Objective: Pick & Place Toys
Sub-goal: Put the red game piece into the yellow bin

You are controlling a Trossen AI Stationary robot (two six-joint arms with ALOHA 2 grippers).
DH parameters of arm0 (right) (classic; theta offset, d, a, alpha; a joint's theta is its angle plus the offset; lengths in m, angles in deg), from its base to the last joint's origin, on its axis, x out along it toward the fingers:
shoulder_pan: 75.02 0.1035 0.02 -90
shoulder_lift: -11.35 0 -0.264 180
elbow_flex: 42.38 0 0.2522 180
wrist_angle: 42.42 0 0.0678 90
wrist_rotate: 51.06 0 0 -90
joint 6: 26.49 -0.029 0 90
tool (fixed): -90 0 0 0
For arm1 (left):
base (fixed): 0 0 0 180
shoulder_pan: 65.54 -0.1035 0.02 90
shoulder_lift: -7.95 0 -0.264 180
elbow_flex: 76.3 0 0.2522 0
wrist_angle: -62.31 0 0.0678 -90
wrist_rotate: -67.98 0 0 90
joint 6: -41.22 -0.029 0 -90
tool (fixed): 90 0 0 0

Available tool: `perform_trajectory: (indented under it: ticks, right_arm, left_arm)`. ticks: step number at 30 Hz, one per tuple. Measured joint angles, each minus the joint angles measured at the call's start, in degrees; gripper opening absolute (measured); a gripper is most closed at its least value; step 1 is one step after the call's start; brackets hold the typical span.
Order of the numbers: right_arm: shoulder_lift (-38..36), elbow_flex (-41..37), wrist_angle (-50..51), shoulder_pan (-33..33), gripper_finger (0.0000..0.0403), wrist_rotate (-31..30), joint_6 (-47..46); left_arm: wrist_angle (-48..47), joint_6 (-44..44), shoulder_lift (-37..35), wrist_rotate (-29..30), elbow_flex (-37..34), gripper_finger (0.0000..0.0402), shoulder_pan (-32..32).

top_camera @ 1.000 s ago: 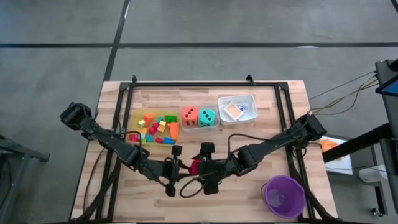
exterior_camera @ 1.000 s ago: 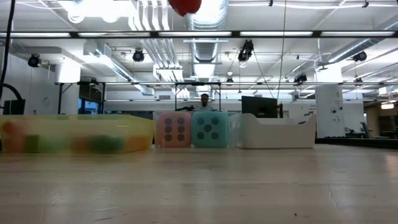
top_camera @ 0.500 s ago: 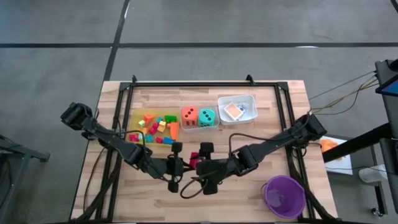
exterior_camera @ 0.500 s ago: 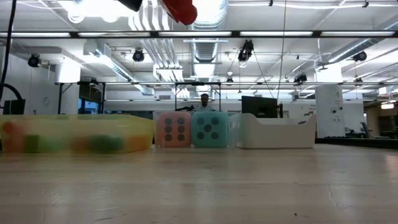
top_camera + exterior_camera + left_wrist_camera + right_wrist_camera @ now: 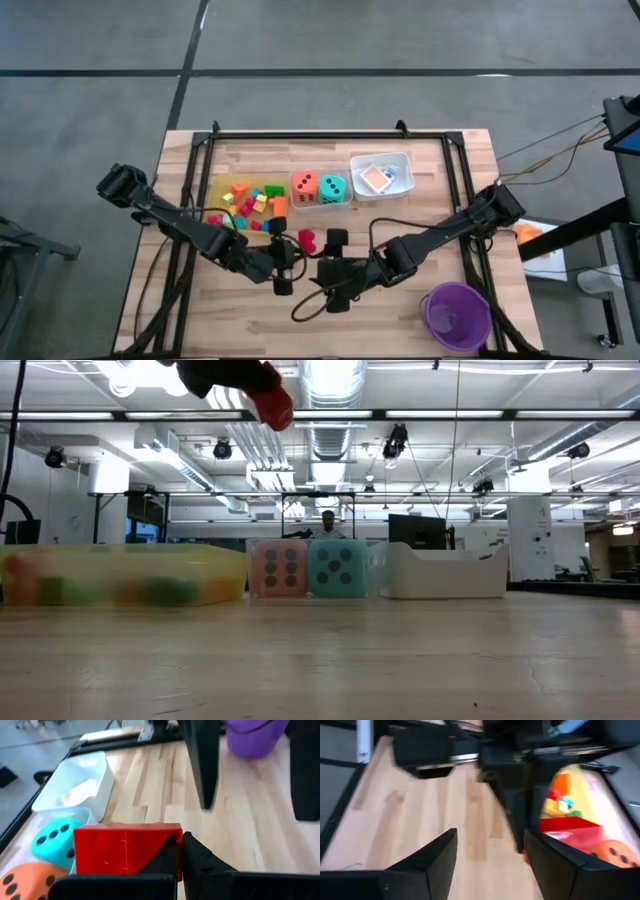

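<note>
The left gripper [image 5: 292,250] hangs over the middle of the table [image 5: 400,320], its fingers pinched on a red block [image 5: 125,847]. In the left wrist view the fingers are shut on one thin wall of the block, which lies mostly to the left, face square to the camera. In the low view the block [image 5: 270,405] rides high above the wood, clear of everything on it.

Just beside it, the right gripper [image 5: 335,262] hovers with its fingers [image 5: 432,857] spread, nothing visible between them. Whether they are spreading or drawing in cannot be told. The purple cup [image 5: 456,312] stands well apart near the right arm's side.

Farther off stand the trays. The yellow tray [image 5: 215,200] holds the other small blocks [image 5: 250,200], so it is the likely home for the red one. Beside it the orange die [image 5: 304,187] and teal die [image 5: 333,187] sit touching in a clear tray, and the white tray [image 5: 400,165] holds flat cards [image 5: 376,179].

To do this step well:
- Keep the block high until it is over the yellow tray's open middle, so it clears the near wall.
- Lower it straight down and let go low, so it does not bounce out.
- Keep the right gripper back, since the two arms are crowded together.
</note>
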Motion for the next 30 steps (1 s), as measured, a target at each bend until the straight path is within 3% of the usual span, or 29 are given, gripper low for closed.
perform_trajectory:
  ticks: [6,13,17,20,25,30]
  right_arm:
    - [-0.14,0.06,2.25,0.79,0.02,-3.6,-1.87]
    - [-0.27,-1.0,16.6,2.52,0.0162,-3.39,-18.38]
    - [-0.27,-4.8,18.85,4.65,0.0138,-3.27,-24.41]
    - [-0.27,-7.72,18.17,6.04,0.0121,-3.26,-25.35]
    - [-0.27,-10.19,17.86,6.19,0.0092,-1.85,-25.28]
    - [-0.31,-11.17,17.82,6.25,0.0064,-1.69,-25.76]
  left_arm:
    - [-8.79,4.94,0.0,0.99,1.59,0.0001,-1.98]
    - [-27.95,19.04,-0.68,1.73,2.02,0.0001,-7.37]
    - [-39.1,24.11,-2.37,0.52,0.69,0.0,-11.06]
    - [-42.92,24.18,-3.5,-4.63,-0.33,0.0,-14.93]
    - [-39.67,19.99,-3.85,-16.99,-3.28,0.0,-23.99]
    - [-38.56,16.33,-3.85,-21.8,-5.29,0.0,-31.11]
